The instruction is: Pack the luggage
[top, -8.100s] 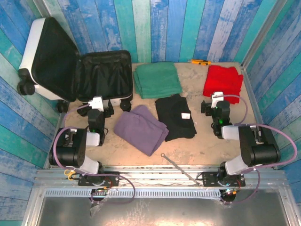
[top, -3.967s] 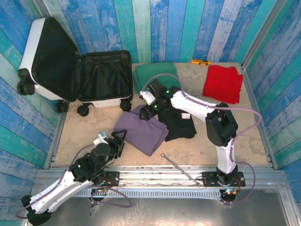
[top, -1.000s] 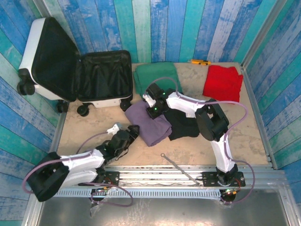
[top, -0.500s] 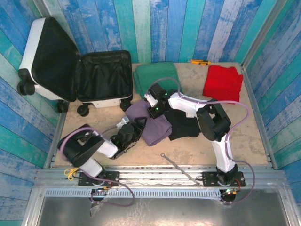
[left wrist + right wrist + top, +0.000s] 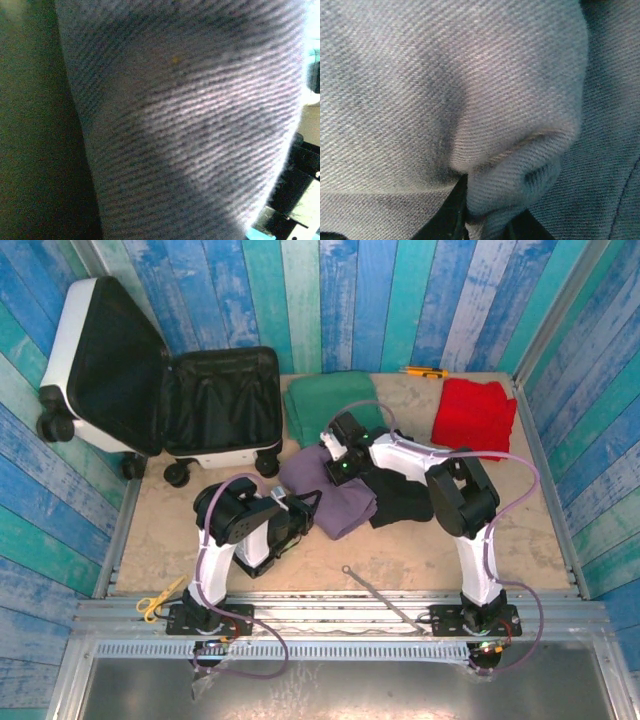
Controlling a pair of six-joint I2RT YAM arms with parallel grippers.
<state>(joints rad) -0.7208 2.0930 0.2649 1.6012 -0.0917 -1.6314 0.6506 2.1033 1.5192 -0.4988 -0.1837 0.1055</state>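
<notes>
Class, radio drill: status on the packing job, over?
Right pincer pinching purple cloth's far edge; left pincer against its near edge, grip unclear. Luggage open, nothing packed. Black garment touching cloth.

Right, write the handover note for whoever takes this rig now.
Right gripper: fingers pinch a fold of the purple cloth at its far edge.
Left gripper: against its near edge; open or shut unclear.
The suitcase lies open, far left, nothing inside.
The green cloth, red cloth and black cloth lie on the table.
Done: nothing packed.
To do: all four cloths into the suitcase.
</notes>
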